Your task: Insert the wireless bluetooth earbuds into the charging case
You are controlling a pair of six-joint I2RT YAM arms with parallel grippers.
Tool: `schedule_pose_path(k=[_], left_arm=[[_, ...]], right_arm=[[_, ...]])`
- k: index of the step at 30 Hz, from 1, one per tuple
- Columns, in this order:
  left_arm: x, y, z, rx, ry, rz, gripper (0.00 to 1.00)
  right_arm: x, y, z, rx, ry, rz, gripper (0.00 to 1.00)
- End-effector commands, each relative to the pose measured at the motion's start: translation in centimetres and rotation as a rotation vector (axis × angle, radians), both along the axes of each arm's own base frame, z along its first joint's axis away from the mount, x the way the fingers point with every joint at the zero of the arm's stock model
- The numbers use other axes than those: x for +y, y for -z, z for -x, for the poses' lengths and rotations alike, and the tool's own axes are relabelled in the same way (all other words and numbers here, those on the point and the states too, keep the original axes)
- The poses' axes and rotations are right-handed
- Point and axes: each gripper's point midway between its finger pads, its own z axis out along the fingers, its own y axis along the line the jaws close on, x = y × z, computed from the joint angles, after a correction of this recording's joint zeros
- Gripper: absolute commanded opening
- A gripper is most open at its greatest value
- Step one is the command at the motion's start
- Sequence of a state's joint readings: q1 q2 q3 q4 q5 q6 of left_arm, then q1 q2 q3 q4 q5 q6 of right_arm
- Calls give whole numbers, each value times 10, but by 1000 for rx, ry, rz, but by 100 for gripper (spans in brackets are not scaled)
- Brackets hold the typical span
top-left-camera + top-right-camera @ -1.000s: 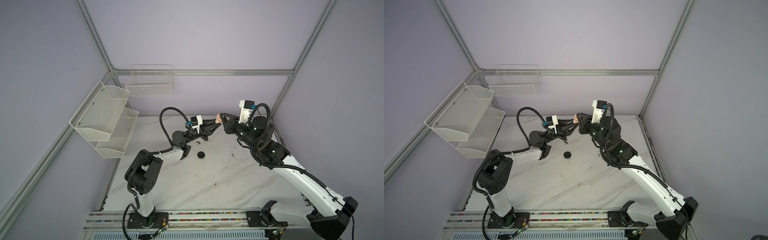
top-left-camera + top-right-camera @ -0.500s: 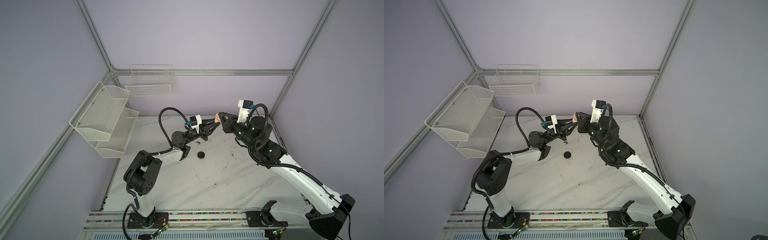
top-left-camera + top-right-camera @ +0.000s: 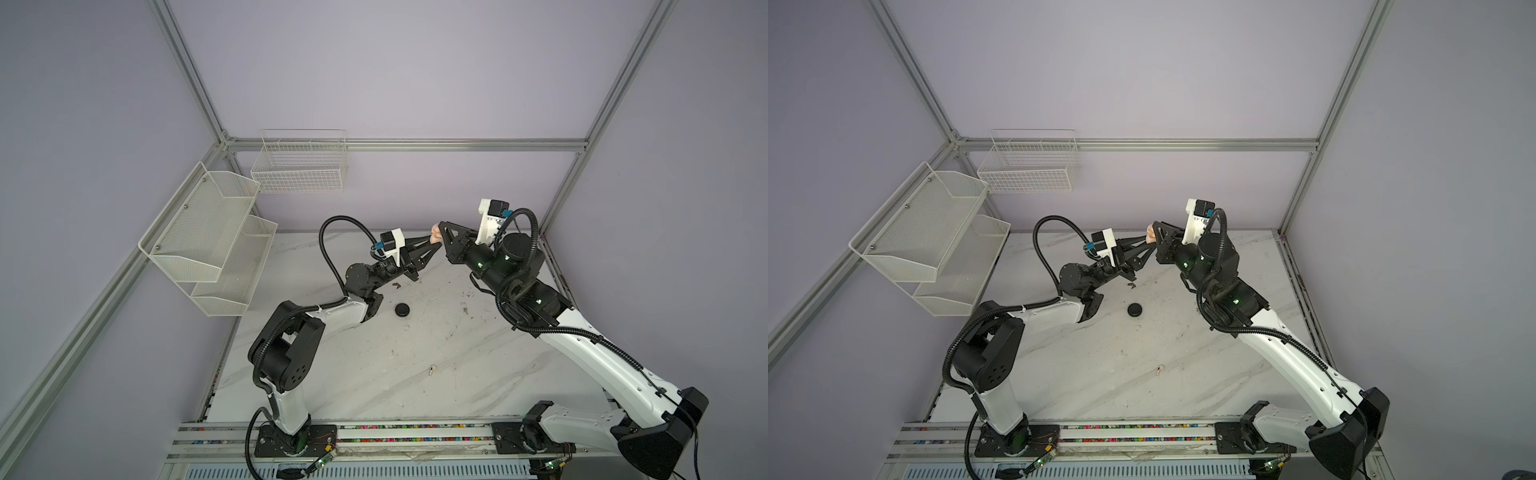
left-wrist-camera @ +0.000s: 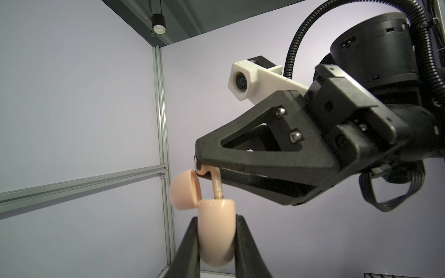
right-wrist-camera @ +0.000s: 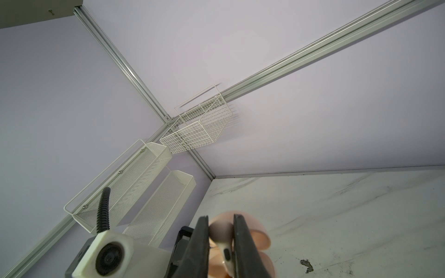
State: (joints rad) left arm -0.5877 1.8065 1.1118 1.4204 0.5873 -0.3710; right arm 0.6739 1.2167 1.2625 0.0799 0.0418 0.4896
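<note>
Rightward-arm motion is slight: the right end effector (image 5: pixel 220 226) has edged toward its partner. It pinches a pale pink earbud (image 4: pixel 216 186) with the stem pointing down. The stem's tip is at the open charging case (image 4: pixel 216 231) directly beneath, which the left end effector (image 4: pixel 216 225) clamps high above the table (image 3: pixel 415 353).

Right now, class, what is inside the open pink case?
The pink earbud in the right gripper points stem first at the pink case rim; its wall hides the interior.
</note>
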Motion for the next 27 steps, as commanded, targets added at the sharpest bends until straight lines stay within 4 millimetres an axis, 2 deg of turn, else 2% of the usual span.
schedule_pose_path(k=[1, 10, 16, 27], left_arm=[[16, -31, 24, -77, -27, 95, 0], [17, -27, 19, -20, -55, 123, 0], [21, -24, 15, -6, -85, 130, 0], [22, -20, 9, 24, -104, 143, 0]], right_arm=[[3, 19, -7, 43, 10, 11, 7], [3, 9, -15, 10, 36, 31, 6], [5, 13, -13, 16, 26, 66, 5], [1, 6, -12, -15, 43, 116, 5]])
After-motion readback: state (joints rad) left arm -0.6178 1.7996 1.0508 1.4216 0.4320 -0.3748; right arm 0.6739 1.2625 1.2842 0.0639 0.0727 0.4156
